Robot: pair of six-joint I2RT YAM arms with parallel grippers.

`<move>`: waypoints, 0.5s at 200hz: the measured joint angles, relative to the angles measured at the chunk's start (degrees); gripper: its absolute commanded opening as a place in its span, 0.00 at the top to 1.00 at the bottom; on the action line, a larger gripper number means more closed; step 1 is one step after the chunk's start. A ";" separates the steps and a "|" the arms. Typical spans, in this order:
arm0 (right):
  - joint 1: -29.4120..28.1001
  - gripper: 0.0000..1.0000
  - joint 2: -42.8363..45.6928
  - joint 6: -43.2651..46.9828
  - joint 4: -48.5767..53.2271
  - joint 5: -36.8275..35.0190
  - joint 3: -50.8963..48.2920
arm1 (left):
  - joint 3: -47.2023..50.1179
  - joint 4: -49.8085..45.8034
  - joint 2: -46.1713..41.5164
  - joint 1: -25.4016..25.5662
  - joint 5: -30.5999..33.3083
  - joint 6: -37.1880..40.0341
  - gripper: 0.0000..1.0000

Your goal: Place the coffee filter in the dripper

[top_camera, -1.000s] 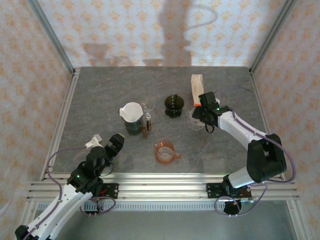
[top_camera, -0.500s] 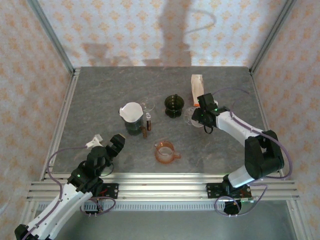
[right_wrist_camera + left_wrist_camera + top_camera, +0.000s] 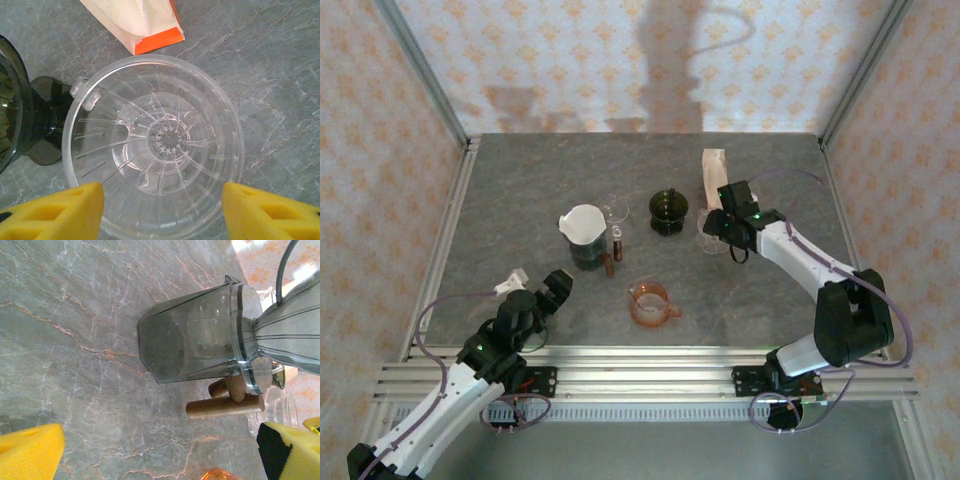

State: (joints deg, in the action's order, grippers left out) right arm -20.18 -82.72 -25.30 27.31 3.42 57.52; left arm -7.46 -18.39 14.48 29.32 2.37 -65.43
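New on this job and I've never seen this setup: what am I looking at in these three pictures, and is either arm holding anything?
Two robot arms, left and right, are bolted at a table's near edge. The wide picture looks down from above; the other two come from a camera on each wrist. On the table: a grey jug topped by an apparent white paper filter, a dark green dripper, a clear dripper, an orange cup, a filter packet. The yellow left fingers are open, empty, facing the jug. The yellow right fingers straddle the clear dripper; gripping or not, I cannot tell.
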 measured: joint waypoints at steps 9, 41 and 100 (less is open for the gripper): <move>0.00 0.36 0.76 0.02 0.61 -0.07 0.39 | -0.24 0.13 0.11 0.00 -0.13 0.26 0.00; 0.31 0.34 3.30 -0.46 1.36 -0.50 0.79 | -0.85 0.20 0.70 0.00 -0.37 1.01 0.00; 4.28 0.35 -1.22 -3.02 0.20 2.08 0.15 | -0.85 0.17 1.05 0.00 -0.42 1.03 0.00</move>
State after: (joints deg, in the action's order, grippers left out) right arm -15.90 -83.94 -28.32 27.51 5.50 57.67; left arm -8.32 -18.22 15.53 29.32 1.96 -64.40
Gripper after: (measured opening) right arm 0.657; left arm 0.996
